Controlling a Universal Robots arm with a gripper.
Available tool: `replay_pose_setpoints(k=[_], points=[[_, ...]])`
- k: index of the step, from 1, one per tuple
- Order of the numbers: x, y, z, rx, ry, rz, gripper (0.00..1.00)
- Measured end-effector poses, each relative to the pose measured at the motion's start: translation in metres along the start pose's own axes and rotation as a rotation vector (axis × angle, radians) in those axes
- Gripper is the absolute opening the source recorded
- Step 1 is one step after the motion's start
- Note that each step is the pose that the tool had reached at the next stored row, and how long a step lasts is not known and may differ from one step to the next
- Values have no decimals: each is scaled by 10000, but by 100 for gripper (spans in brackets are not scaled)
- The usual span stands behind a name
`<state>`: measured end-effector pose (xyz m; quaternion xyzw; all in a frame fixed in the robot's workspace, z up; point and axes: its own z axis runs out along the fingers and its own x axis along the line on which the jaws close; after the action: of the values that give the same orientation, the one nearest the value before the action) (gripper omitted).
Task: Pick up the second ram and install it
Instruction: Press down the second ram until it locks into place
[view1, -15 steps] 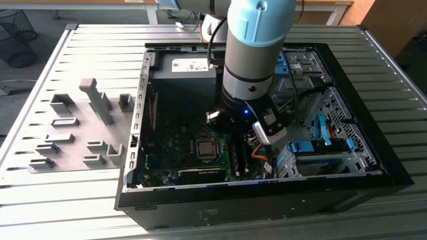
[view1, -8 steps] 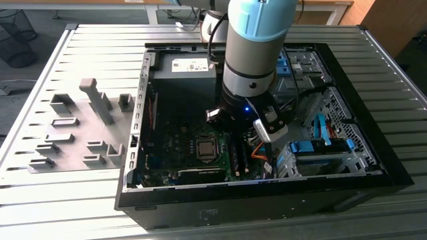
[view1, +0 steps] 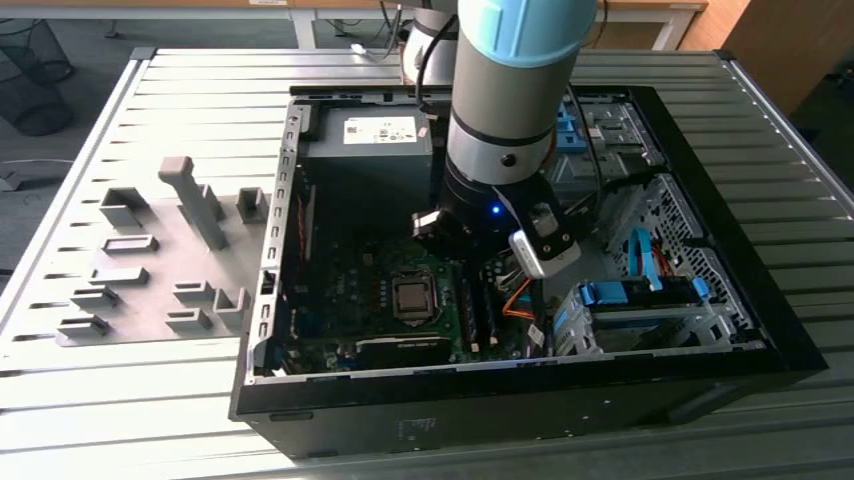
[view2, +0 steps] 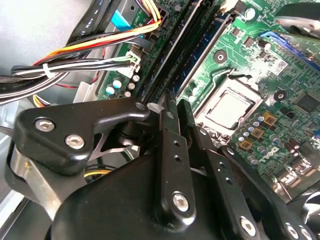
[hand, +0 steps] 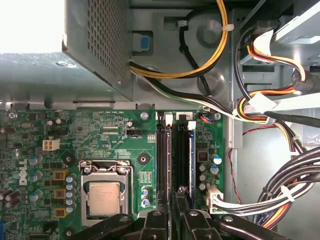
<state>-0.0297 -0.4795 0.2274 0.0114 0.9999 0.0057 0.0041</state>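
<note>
Okay, quick look from my remote seat: the arm (view1: 514, 90) is reaching straight down into the open computer case (view1: 747, 330), which lies on its side on the slatted metal table (view1: 134, 400) and takes up the middle and right of the exterior view. Over at the exterior view's left there's the gray plate of holder blocks (view1: 160, 270), well apart from where the arm is working. In both wrist views the gripper (view2: 176, 102) (hand: 182, 192) is right down at the memory slots on the green motherboard (hand: 125, 145). Its fingers (view2: 170, 130) are drawn in narrow but not yet closed around one end of the ram stick (hand: 186, 155) (view2: 172, 52). That stick stands on edge in line with its slot, just beside the neighbouring slot (hand: 162, 155), but I can't tell whether it's pushed all the way home. The processor (hand: 104, 197) (view2: 227, 107) sits near the slots, on the side away from the bundle of coloured cables (hand: 280, 195). The gray power supply box (view1: 367, 135) is at the upper part of the case in the exterior view, well clear of the gripper.
</note>
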Motion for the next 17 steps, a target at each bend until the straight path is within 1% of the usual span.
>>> replay_pose_setpoints(k=[2,3,4,10,17], points=[[0,0,-2,2,1,1,20],[0,0,-2,1,1,1,13],[0,0,-3,2,1,0,11],[0,0,-3,3,1,0,11],[1,-2,70,9,4,0,11]])
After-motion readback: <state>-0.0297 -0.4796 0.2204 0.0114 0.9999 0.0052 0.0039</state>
